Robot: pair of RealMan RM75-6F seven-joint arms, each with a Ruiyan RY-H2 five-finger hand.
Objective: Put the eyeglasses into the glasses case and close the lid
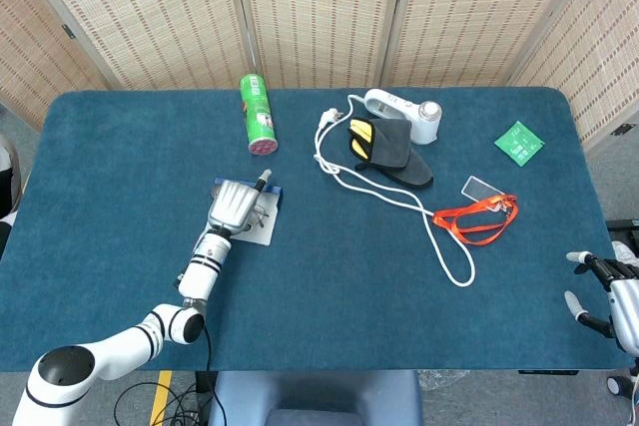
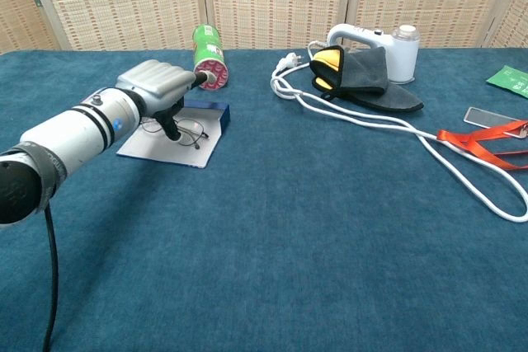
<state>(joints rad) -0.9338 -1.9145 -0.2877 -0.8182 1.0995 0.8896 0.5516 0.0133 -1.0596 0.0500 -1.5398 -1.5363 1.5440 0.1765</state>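
Blue felt covers the whole table (image 1: 329,316), and we see our left hand (image 1: 236,209) hanging right over the eyeglasses (image 2: 188,130), which lie on the pale inner face of the open glasses case (image 2: 177,150). Fingers look curled down toward the frame, but we cannot tell if they pinch it or just hover. We judge the glasses are already in the case, so the lid comes next: get fingers under the free flap, fold it slowly, keep the thin wire arms from catching. Our right hand (image 1: 611,291) sits at the table's near right edge, fingers spread, holding nothing. Woven reed screens (image 1: 319,7) stand behind the table. Green can (image 1: 259,115) lies near the case, white cable (image 1: 429,216) well apart
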